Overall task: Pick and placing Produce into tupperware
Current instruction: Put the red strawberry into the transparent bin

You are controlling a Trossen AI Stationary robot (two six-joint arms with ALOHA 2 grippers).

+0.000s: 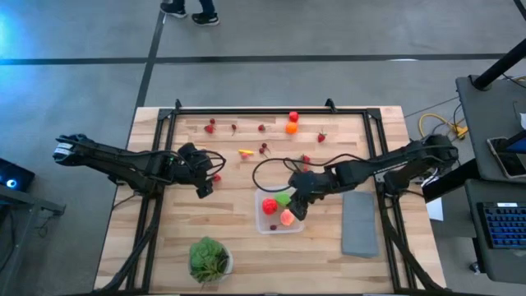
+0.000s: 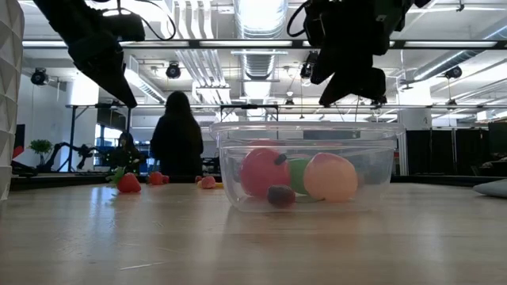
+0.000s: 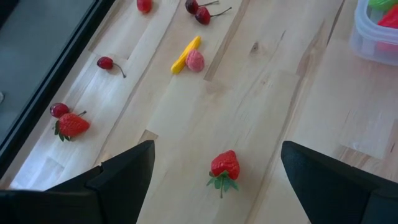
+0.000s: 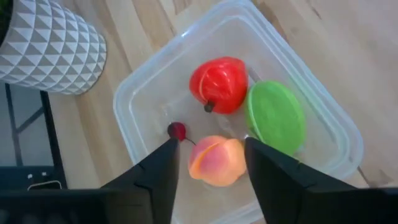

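- Right gripper (image 4: 208, 180) hangs parted over the tupperware (image 4: 149, 93), empty (peach (image 4: 217, 162) below).
- Left gripper (image 3: 214, 180), spread wide, hovers above a strawberry (image 3: 224, 167).

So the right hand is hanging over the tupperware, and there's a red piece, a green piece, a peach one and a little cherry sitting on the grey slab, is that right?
Not quite: those four pieces lie inside the tupperware, not on the grey slab, which sits apart. The right wrist view shows the red piece, green piece, peach one and cherry in it, with the right hand above.

Grey floor (image 1: 329, 33), ceiling ducts (image 2: 261, 59), a person (image 2: 177, 134) standing beyond
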